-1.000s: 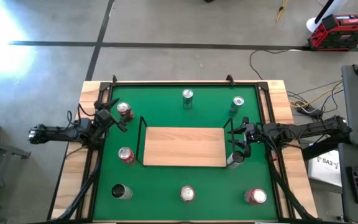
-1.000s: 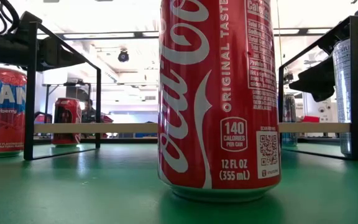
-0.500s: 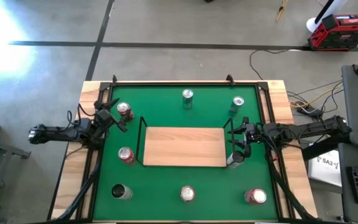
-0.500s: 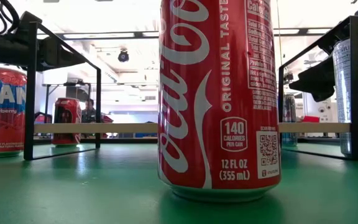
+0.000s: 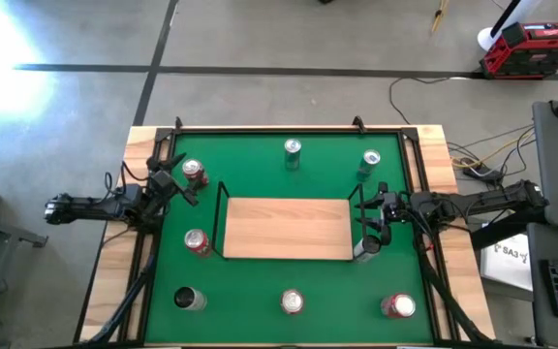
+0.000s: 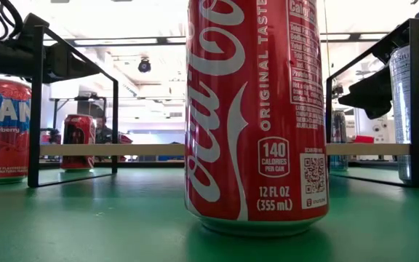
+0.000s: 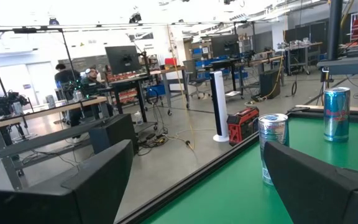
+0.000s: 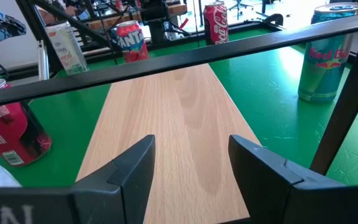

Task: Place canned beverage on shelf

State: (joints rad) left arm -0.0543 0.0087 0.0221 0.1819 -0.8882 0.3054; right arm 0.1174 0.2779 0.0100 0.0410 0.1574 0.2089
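Bare wooden shelf (image 5: 286, 229) at the middle of the green mat (image 5: 260, 165), cans standing all around it on the mat.

The right gripper (image 5: 368, 225) hovers at the shelf's right wire end, its fingers (image 8: 132, 163) partly open and empty over the board's edge; a silver can (image 5: 365, 250) stands on the mat just beside it, at the shelf's front right corner. A Coca-Cola can (image 6: 257, 113) stands at the front centre, a red can (image 5: 398, 306) at the front right and a dark-topped white can (image 5: 188, 299) at the front left. A Fanta can (image 5: 197, 241) stands near the shelf's left end. At the back stand a silver-topped can (image 5: 292, 151) and a Red Bull can (image 5: 370, 161). The left gripper (image 5: 180, 184) waits at the mat's left edge, fingers (image 7: 98, 180) wide apart and empty, just beside another red can (image 5: 194, 173).
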